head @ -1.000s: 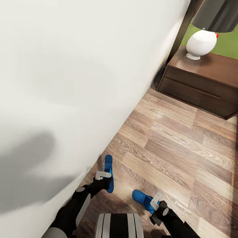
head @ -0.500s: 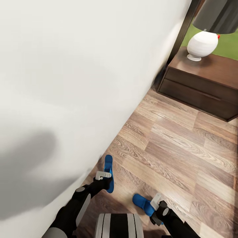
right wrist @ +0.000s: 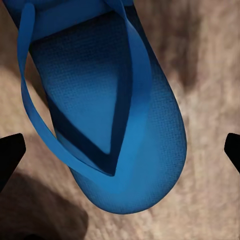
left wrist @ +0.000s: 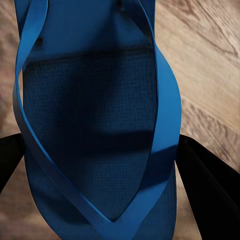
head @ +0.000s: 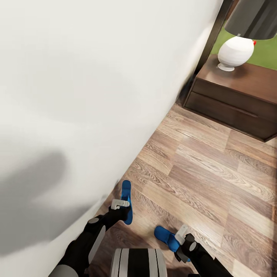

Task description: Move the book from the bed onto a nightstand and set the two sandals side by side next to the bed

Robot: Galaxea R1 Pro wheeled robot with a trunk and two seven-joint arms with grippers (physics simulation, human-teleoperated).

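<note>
Two bright blue sandals [head: 127, 202] [head: 166, 236], thong-strapped, flat.

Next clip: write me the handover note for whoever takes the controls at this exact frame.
Left gripper: closed on the left sandal, holding it beside the bed.
Right gripper: open, over the right sandal, which lies apart from the first and angled to it.
Done: both sandals are near the bed.
Left: set them side by side; the book still has to reach the nightstand.
</note>
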